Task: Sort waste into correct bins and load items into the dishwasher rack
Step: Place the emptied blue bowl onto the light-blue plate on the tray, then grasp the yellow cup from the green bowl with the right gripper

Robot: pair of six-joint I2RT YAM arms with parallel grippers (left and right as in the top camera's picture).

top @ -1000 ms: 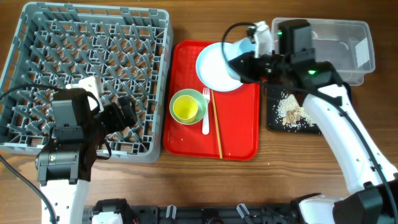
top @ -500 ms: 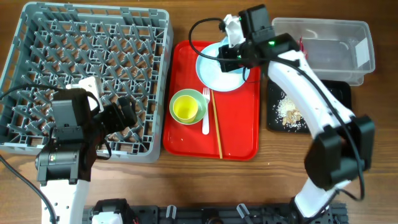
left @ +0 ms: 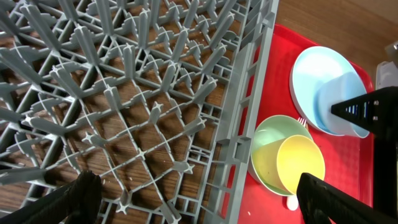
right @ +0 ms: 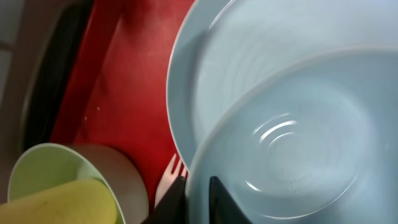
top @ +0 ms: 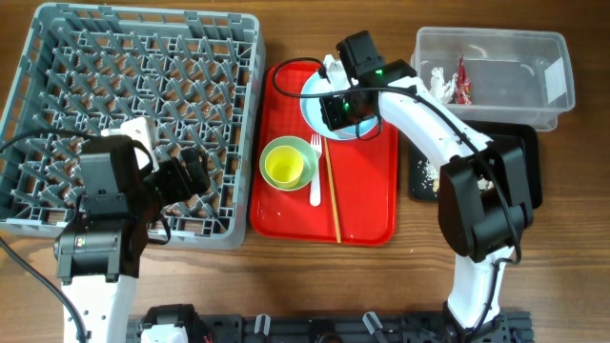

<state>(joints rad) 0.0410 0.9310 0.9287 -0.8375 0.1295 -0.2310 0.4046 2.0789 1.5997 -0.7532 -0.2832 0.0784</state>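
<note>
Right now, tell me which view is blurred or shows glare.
Right wrist: shot too close, so the pale-blue bowl looks soft, with curved glare streaks inside it, and the yellow cup in the corner is blurred. Left wrist: the dishwasher rack is sharp, with no glare. Overhead: evenly lit and crisp.

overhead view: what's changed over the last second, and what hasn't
The right gripper, fingers on the pale-blue bowl rim, moved left from beside the clear tub to over the plate on the red tray. The left arm, rack, green bowl, cup, fork and chopsticks stayed put.
</note>
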